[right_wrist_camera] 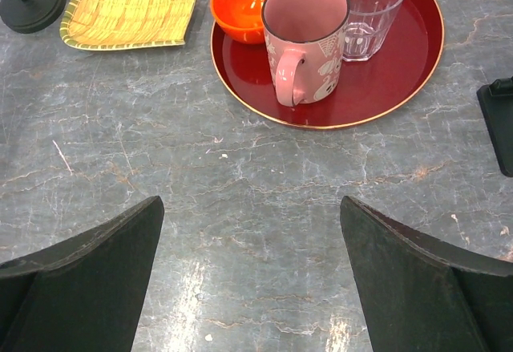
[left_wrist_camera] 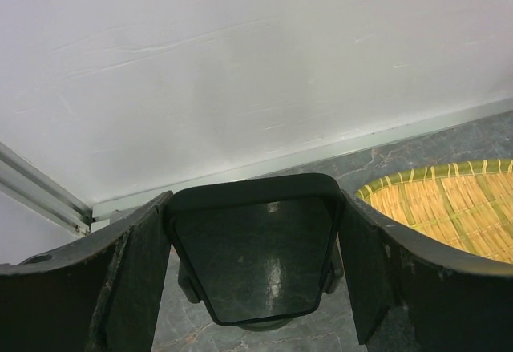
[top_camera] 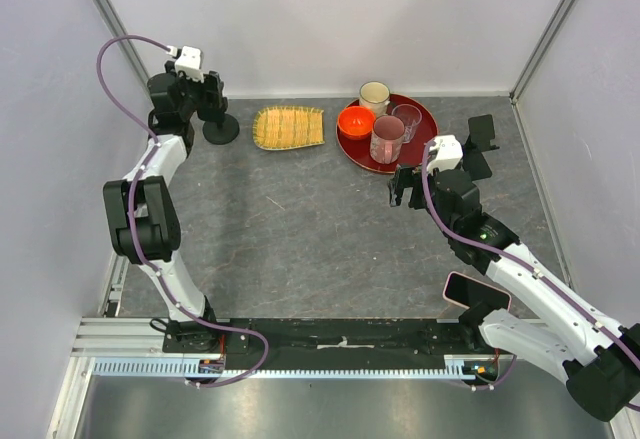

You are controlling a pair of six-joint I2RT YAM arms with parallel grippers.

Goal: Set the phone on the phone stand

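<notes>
Phone [left_wrist_camera: 252, 264] stand gripped by left tool [left_wrist_camera: 252, 200], right tool [right_wrist_camera: 250, 208] open, red tray [right_wrist_camera: 397, 75] holding mug [right_wrist_camera: 303, 47], bowl [right_wrist_camera: 239, 3]

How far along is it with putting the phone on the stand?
Hard to say. The left claw grips what looks like the phone stand; whether the phone is seated is unclear. Remaining, if it isn't: putting it on the stand. The right claw hangs open, empty.
</notes>
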